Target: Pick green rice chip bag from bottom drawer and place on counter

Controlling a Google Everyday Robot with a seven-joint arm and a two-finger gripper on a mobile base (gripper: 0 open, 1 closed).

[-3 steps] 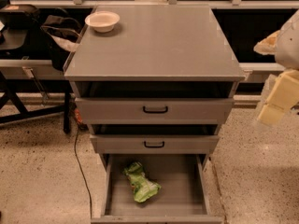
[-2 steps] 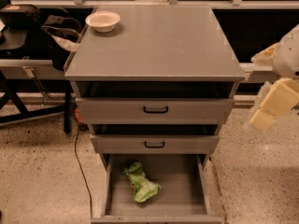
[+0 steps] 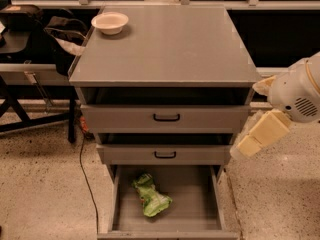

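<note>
Camera view: hand (image 3: 250,145) rt of mid drawer (image 3: 130,155)

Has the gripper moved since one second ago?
Yes. The gripper has moved left and down, and is now nearer the right end of the middle drawer.

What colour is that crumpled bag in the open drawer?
The bag is bright green, camera view; gripper beside the cabinet.

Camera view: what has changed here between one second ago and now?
The gripper has moved left and down, from the right edge toward the right side of the drawers. Nothing was taken hold of. The green rice chip bag lies as before in the open bottom drawer, untouched. The white bowl on the counter has not moved.
</note>
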